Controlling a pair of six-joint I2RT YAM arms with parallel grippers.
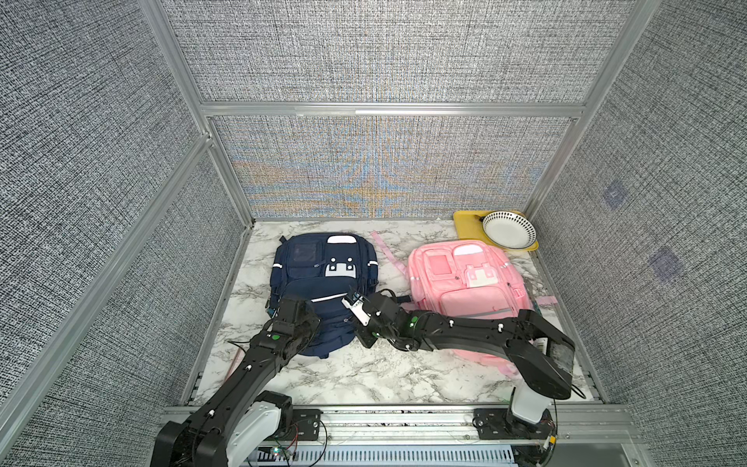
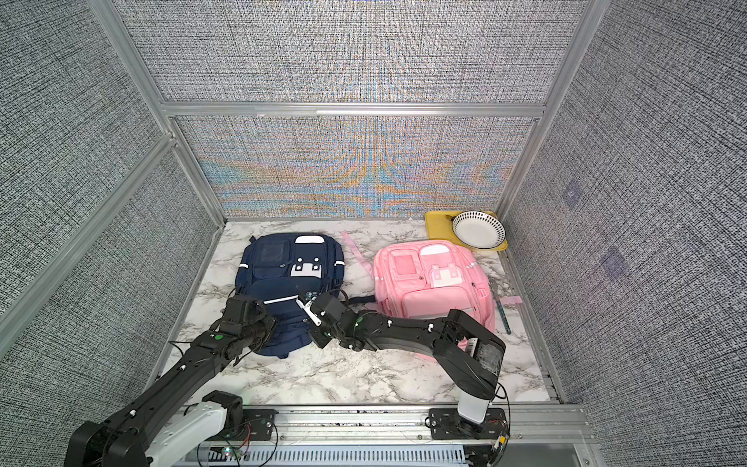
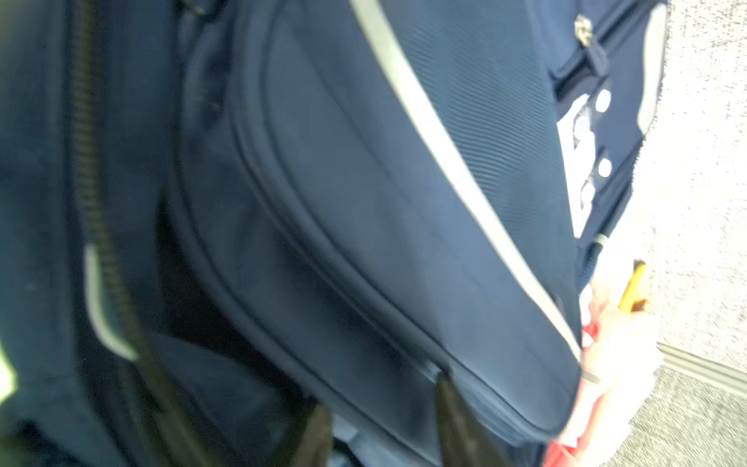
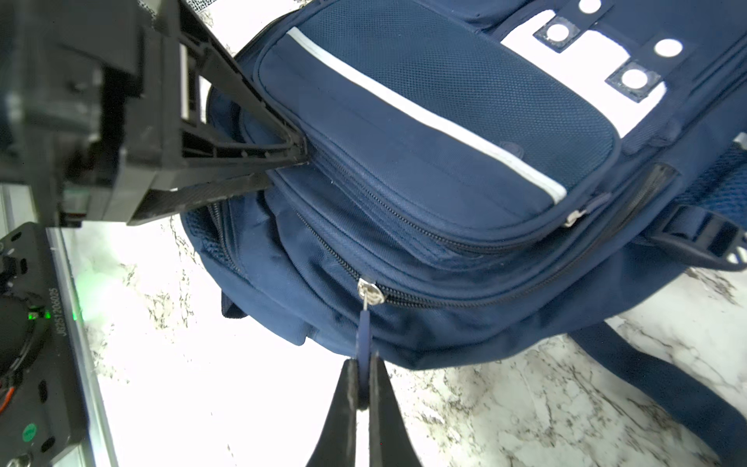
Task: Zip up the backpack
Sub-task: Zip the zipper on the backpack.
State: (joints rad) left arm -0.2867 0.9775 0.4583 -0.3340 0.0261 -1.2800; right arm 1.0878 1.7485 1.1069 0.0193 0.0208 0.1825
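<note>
A navy backpack [image 1: 323, 279] [image 2: 289, 275] lies flat on the marble table, left of the middle in both top views. In the right wrist view my right gripper [image 4: 364, 366] is shut on the blue pull tab [image 4: 365, 331] that hangs from the silver zipper slider [image 4: 370, 291] on the bag's near edge. My left gripper [image 3: 384, 404] is at the bag's left side. A fold of navy fabric beside the front pocket [image 4: 436, 133] sits between its fingers [image 4: 246, 161], which are closing. Its wrist view is blurred.
A pink backpack [image 1: 465, 275] lies to the right, partly under my right arm [image 1: 477, 327]. At the back right corner a yellow tray [image 1: 469, 226] holds a dotted white bowl [image 1: 508, 229]. Grey fabric walls close three sides, and a metal rail [image 1: 404, 420] runs along the front.
</note>
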